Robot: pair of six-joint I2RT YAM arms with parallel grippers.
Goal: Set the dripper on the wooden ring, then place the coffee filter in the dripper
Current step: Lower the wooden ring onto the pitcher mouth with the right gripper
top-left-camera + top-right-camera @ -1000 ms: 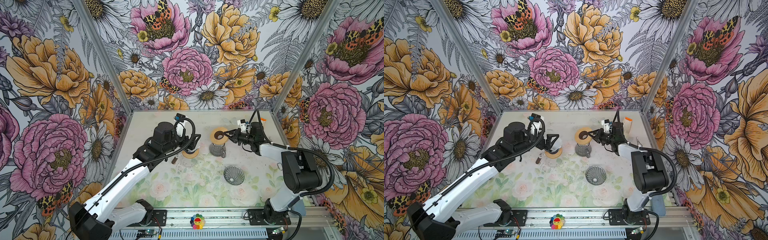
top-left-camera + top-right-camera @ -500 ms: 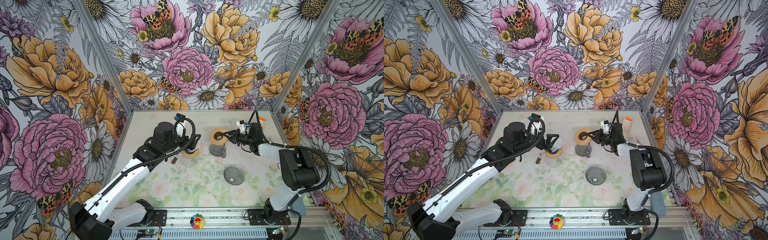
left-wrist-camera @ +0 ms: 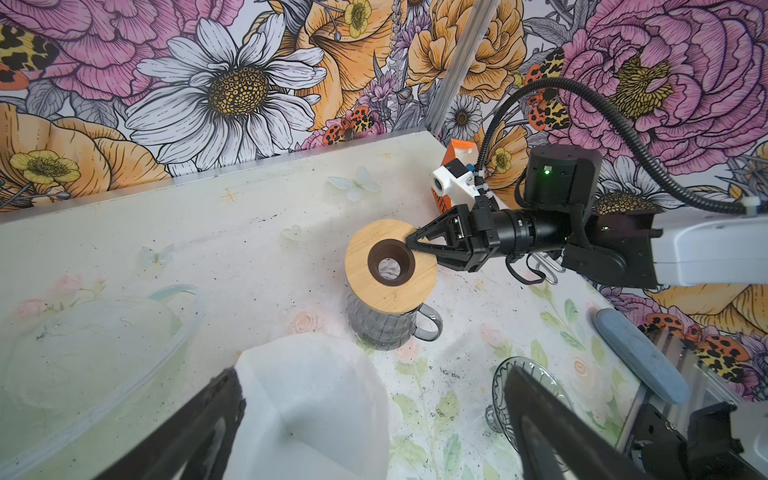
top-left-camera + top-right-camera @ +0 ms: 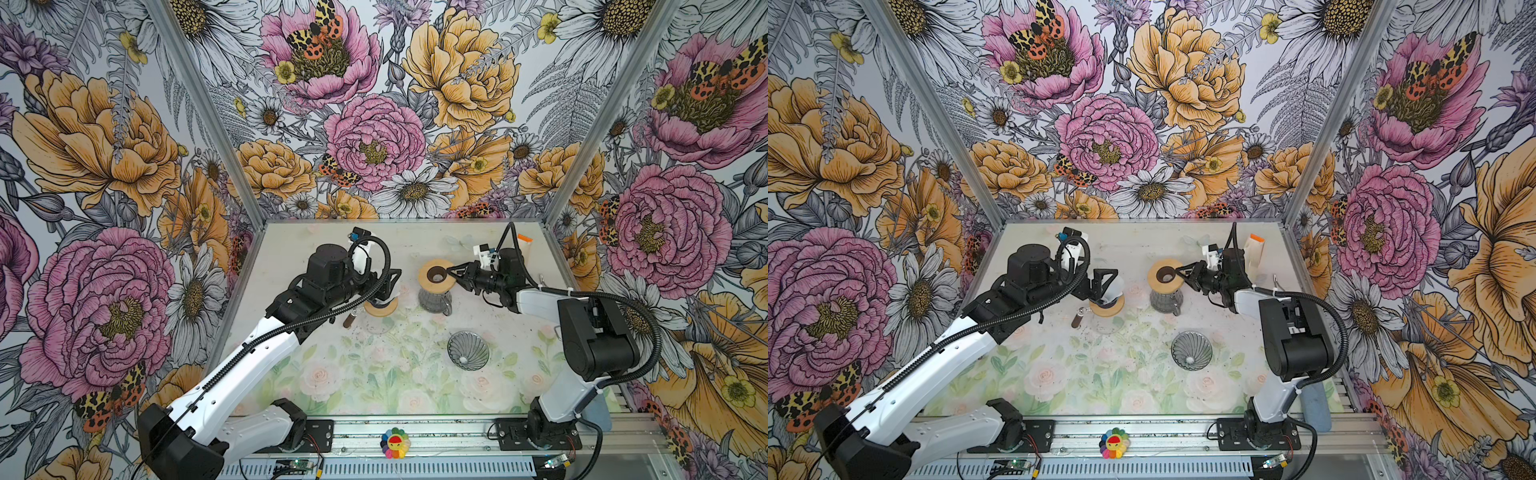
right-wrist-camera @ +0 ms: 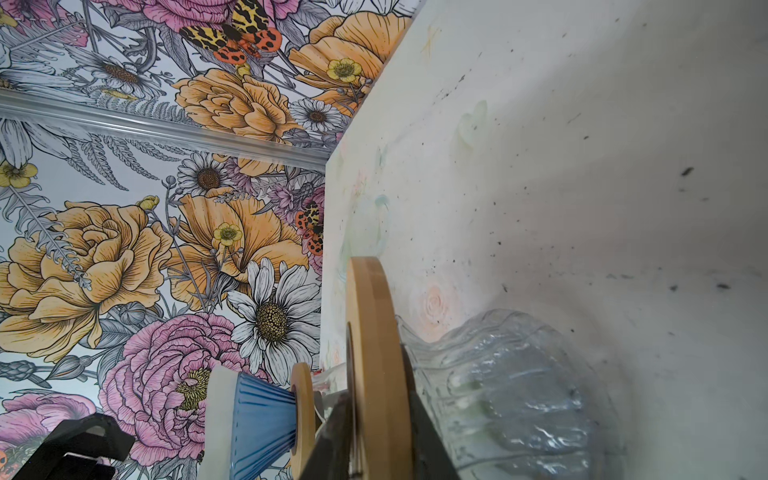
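One white paper cone filter (image 3: 311,399) is seated in the blue ribbed dripper (image 5: 262,415), between the widely spread fingers of the left claw (image 3: 372,372). Farther back, the round wooden lid (image 3: 395,291) of the ribbed glass jug (image 3: 386,332) is straddled at its rim by the right claw (image 3: 411,243); whether it is clamped cannot be told.
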